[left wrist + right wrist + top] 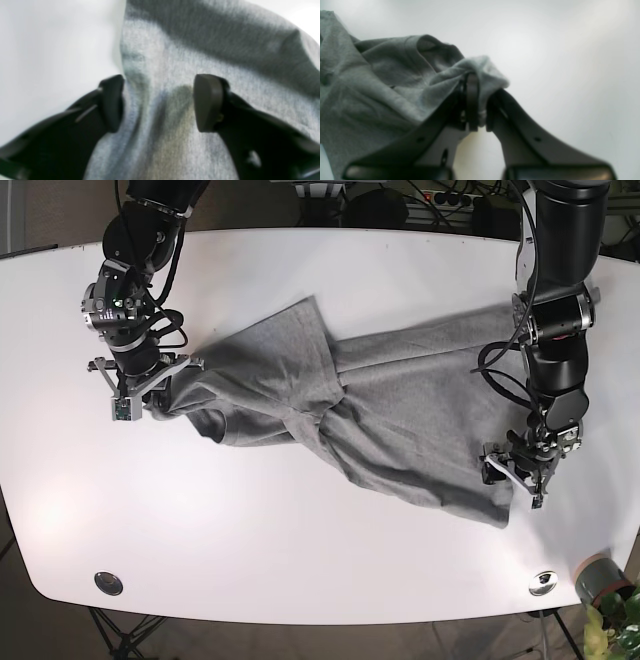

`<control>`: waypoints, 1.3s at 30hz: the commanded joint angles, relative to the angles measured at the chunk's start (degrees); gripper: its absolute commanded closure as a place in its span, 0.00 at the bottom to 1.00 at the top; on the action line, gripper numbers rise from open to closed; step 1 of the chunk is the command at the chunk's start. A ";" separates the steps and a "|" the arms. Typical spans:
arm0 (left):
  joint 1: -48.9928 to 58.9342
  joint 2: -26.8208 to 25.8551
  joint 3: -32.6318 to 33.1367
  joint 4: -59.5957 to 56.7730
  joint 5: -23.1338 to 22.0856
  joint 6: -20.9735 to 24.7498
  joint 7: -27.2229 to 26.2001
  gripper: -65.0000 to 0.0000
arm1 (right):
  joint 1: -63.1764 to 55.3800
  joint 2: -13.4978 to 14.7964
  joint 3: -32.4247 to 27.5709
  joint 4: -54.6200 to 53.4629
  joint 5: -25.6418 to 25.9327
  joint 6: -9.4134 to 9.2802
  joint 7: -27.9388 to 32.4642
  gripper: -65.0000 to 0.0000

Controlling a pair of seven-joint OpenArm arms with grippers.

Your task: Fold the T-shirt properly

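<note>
**Grey T-shirt spread crumpled across the white counter, one arm at each end**

We are looking down on a white counter [300,580] with rounded corners, with dark floor showing around its edges and a bit of green plant [612,620] peeking in at the lower right corner of the base view.

Going from left to right in that view, we are seeing the right gripper [150,395] first, sitting at the left end of the cloth. Its wrist view is showing the fingers [472,100] pressed nearly together, pinching a bunched fold of grey fabric between them.

The T-shirt [380,420] is lying across the middle of the counter, wrinkled and twisted, with one flap folded up toward the far edge and the rest stretching out toward the right. We are not seeing any lettering on the side that is facing up.

At the right end, the left gripper [518,470] is hovering over the shirt's near right corner. Its wrist view is blurred, but it is showing the two fingers [207,102] spread wide apart, with grey cloth lying between and beneath them; they are not clamping it, though we cannot tell whether the tips are touching the fabric.
</note>
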 commanded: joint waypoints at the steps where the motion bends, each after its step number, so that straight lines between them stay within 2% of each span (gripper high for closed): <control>1: 0.14 -0.22 0.00 0.58 0.09 -0.17 0.56 0.63 | 0.82 0.29 -0.80 0.93 0.79 0.03 1.19 0.97; 5: 2.34 -0.22 0.00 0.58 1.50 -0.08 -3.22 0.95 | 0.82 0.29 -0.80 0.93 0.79 0.03 1.19 0.97; 6: 2.60 -0.14 0.00 0.58 2.38 -0.08 -3.39 1.00 | 0.82 0.29 -0.80 0.93 0.79 0.03 1.19 0.97; 8: 2.96 -0.05 -0.17 0.58 3.87 -0.34 -3.39 1.00 | 0.82 0.29 -0.80 0.93 0.79 0.03 1.19 0.97; 10: 3.13 -0.05 -0.35 0.58 2.99 -0.43 -3.39 1.00 | 1.17 0.29 -0.80 1.02 0.79 0.03 1.19 0.97; 15: 6.30 -0.84 -0.26 5.59 -3.51 -0.43 -2.86 1.00 | 1.25 0.20 -0.80 1.37 0.79 0.03 1.19 0.97; 23: 8.67 -2.86 -0.35 22.21 -9.14 -0.43 9.35 1.00 | 1.52 0.29 -0.80 2.07 0.79 0.03 1.02 0.97; 31: 11.04 -2.51 -4.48 40.93 -9.75 -0.25 20.52 1.00 | 7.50 0.90 -0.89 0.66 0.27 0.03 -0.39 0.97; 35: 11.13 -2.42 -6.24 48.49 -9.84 -0.17 24.74 1.00 | 13.12 3.98 -0.89 -3.56 0.44 0.03 -2.85 0.97; 39: 10.87 -2.33 -6.41 55.17 -9.84 -0.08 27.73 1.00 | 17.61 5.83 -0.80 -5.93 0.35 0.03 -3.55 0.97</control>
